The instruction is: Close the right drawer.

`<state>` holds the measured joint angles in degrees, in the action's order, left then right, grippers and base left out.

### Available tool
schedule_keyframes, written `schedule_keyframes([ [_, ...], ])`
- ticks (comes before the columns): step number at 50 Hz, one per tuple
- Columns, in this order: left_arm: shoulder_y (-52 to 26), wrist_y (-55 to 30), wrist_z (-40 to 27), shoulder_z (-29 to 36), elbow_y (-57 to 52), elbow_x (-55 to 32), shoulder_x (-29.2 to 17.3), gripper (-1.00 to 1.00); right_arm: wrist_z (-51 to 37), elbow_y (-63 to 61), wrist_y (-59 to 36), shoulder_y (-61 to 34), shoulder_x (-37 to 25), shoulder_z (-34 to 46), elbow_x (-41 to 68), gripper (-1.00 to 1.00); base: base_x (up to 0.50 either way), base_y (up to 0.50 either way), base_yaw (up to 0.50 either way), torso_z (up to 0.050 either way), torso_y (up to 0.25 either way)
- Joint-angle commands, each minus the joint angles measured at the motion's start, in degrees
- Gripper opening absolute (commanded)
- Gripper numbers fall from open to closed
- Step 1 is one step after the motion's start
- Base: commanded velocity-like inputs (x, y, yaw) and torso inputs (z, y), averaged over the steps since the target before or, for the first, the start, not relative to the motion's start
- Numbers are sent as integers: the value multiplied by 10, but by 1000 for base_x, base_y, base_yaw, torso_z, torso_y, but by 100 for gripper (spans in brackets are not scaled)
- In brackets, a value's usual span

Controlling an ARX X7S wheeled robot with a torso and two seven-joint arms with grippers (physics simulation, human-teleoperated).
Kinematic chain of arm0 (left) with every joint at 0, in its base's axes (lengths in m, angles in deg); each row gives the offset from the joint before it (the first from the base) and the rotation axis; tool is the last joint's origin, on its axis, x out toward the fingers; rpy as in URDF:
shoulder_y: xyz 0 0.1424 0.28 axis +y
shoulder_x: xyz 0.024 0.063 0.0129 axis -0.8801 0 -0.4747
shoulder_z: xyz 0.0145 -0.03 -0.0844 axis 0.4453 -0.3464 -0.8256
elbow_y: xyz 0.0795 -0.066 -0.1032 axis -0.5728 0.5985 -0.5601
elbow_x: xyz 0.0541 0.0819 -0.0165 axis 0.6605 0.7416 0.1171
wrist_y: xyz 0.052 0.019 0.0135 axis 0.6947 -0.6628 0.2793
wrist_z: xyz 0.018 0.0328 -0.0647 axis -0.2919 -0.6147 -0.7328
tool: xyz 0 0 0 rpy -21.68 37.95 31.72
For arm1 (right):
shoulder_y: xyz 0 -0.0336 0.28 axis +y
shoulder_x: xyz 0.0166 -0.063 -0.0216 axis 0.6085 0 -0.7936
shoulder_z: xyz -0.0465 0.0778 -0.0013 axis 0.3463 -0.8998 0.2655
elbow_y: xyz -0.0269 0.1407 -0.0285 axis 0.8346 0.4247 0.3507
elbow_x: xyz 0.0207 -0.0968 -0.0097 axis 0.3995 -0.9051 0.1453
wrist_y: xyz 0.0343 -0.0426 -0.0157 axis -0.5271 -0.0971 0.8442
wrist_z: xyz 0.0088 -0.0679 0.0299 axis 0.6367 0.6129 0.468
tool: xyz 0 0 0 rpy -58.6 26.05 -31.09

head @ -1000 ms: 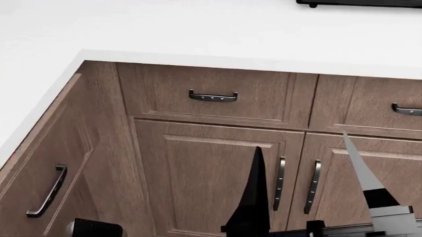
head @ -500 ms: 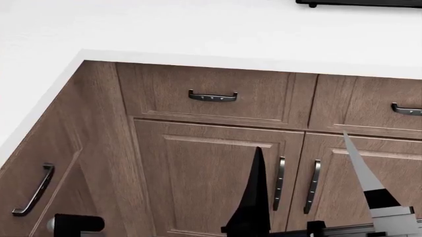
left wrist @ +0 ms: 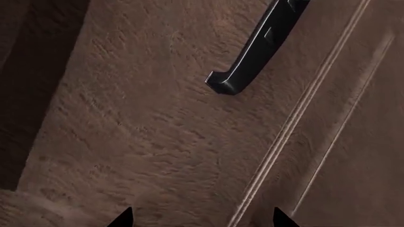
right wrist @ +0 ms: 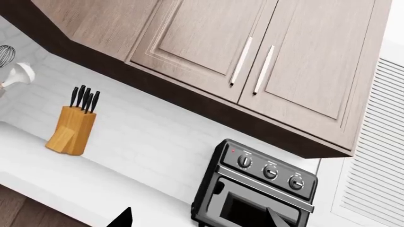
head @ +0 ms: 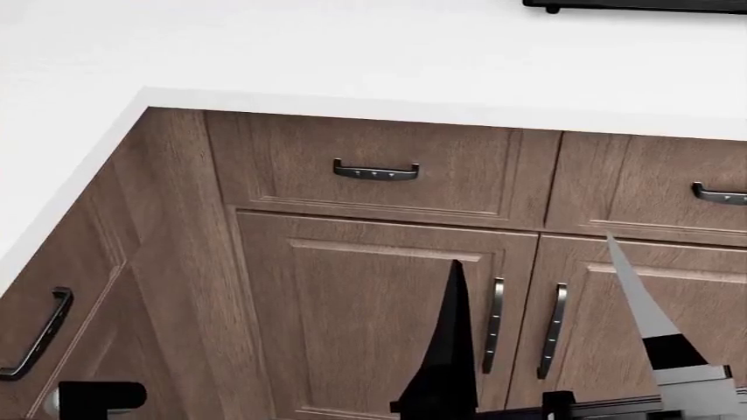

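The right drawer (head: 52,297) sits at the head view's left edge, its dark handle (head: 33,343) cut off. The left tool (left wrist: 202,222) faces its front — only two fingertips show, apparently apart, holding nothing; the right tool (right wrist: 198,220) likewise.

right drawer (head: 52,289) on the left-hand cabinet run, below the countertop (head: 350,52) | left gripper (head: 100,398) just before its front, beside the bar handle (head: 35,343) | right wrist view: toaster oven (right wrist: 256,191) on counter, knife block (right wrist: 73,127) well apart, wall cabinets (right wrist: 252,52) above
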<state>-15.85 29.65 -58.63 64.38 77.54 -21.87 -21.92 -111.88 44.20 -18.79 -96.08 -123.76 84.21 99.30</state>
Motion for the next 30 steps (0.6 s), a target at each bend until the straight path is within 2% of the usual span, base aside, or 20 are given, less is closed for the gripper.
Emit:
schedule_keyframes([
  [1,1,-17,-33,-51,8,26,-17,100,2,1,2,1,0,-3,0,100,0,0,0,0,0],
  [30,-6,-21,-48,-118,8,26,-39,100,4,-1,0,5,0,-7,-2,100,0,0,0,0,0],
])
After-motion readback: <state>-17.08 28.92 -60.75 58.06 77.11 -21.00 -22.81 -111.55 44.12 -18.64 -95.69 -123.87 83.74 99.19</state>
